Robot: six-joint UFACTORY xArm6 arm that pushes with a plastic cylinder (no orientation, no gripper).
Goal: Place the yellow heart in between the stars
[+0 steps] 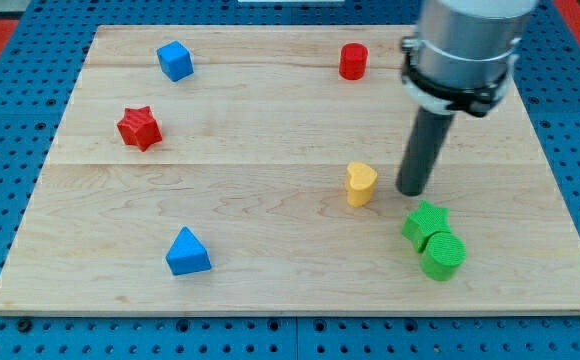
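The yellow heart (360, 184) lies right of the board's middle. My tip (412, 190) rests on the board just to the heart's right, a small gap away, not touching it. The green star (425, 222) lies just below my tip, toward the view's bottom right. The red star (139, 128) lies far off at the view's left. The heart sits much closer to the green star than to the red one.
A green cylinder (443, 256) touches the green star's lower right side. A red cylinder (353, 61) stands near the top. A blue cube (175, 61) is at top left, a blue triangle (187, 252) at bottom left. The wooden board (270, 290) lies on a blue pegboard.
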